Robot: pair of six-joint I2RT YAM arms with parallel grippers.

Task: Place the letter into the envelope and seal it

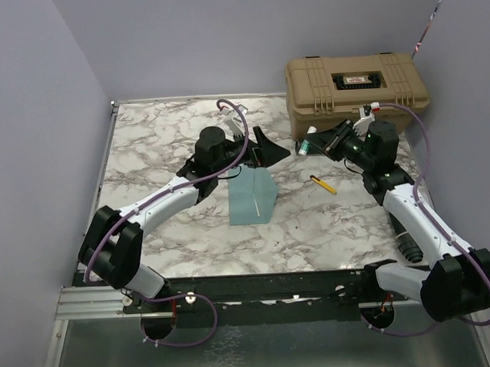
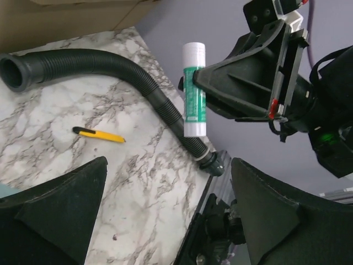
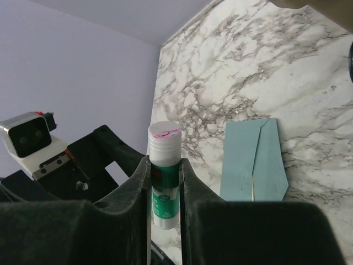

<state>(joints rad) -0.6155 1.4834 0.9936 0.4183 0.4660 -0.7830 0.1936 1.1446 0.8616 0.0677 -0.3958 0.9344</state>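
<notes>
My right gripper (image 3: 164, 175) is clamped on a glue stick (image 3: 164, 138), with a finger pressed against each side of its green-labelled body and the white cap poking out past my fingertips. Only the right wrist view shows the pink smear on top of the cap. The label's print is too small to read there, and it is no clearer in the left wrist view, which sees the stick side-on. Past the stick, on the marble table (image 3: 309, 83), the envelope (image 3: 253, 160) lies flat with its pointed flap folded over and a thin pale line along the seam. I cannot make out the letter in any view.

My left gripper (image 2: 169, 165) is spread wide with nothing between the fingers, and it faces the glue stick. Below it, the left wrist view shows a black ribbed hose (image 2: 110, 69) curving across the table, and beside that lies a yellow pen (image 2: 99, 134). From overhead, the envelope sits just on the near side of my left gripper. A tan case (image 1: 357, 107) stands behind my right gripper, and the label on its lid is unreadable.
</notes>
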